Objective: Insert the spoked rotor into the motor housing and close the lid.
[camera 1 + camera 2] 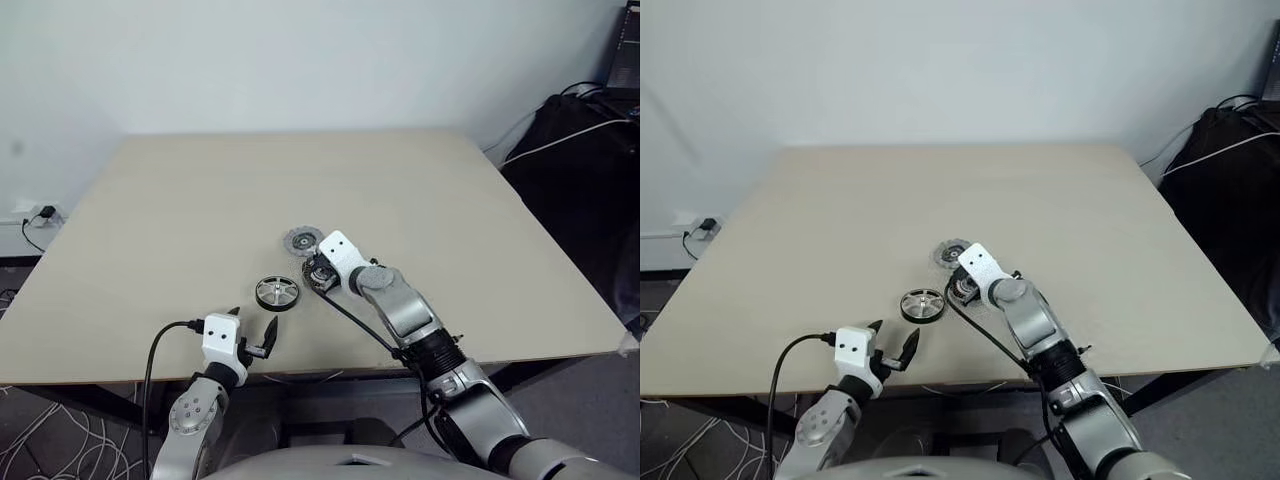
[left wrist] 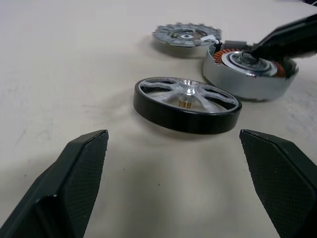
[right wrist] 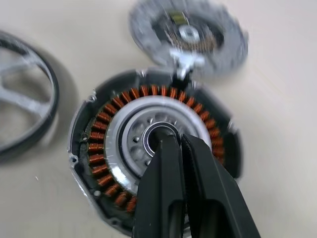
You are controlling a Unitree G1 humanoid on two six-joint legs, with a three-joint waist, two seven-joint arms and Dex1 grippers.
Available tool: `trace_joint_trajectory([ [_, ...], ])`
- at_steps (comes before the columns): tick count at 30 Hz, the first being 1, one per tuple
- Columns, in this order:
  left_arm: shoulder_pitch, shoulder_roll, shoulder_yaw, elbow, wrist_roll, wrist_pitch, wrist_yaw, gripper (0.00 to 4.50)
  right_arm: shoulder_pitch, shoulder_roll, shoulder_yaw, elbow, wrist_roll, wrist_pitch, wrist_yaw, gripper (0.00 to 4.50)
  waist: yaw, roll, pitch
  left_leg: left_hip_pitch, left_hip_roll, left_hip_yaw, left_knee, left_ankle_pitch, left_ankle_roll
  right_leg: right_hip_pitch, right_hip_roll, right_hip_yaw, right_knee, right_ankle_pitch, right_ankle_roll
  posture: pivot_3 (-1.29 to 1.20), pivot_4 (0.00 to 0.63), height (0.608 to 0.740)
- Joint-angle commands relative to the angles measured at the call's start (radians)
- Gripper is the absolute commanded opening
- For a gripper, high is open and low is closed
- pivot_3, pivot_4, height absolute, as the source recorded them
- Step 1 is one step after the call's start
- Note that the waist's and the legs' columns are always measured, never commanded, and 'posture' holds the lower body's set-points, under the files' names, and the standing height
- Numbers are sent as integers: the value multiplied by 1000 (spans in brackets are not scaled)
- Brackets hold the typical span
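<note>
Textured black left fingers (image 2: 79,183) spread wide, empty; right fingers (image 3: 181,148) pressed together over copper-wound motor housing (image 3: 104,148).

Looking like lab or office test room: bare beige table (image 1: 200,200) standing against plain white wall (image 1: 300,60), wall socket (image 1: 40,213) with plug, loose cables (image 1: 60,440) trailing over grey carpet.

Even, soft light; faint shadows; blurred right-wrist close-up
</note>
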Motion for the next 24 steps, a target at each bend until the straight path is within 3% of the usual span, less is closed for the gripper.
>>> trace_joint_trajectory([
  [1,-7,-4,2,-28,-7,-17,-1,4500,-9,3,-32,-70,13,-31,-12,129,2,0,0,0,0,0,0,0,0,0,0,0,0,0,0,0,0,740],
  [24,9,-7,-15,-105,0,36,21,4500,-58,1,-49,18,66,104,29,129,2,0,0,0,0,0,0,0,0,0,0,0,0,0,0,0,0,740],
])
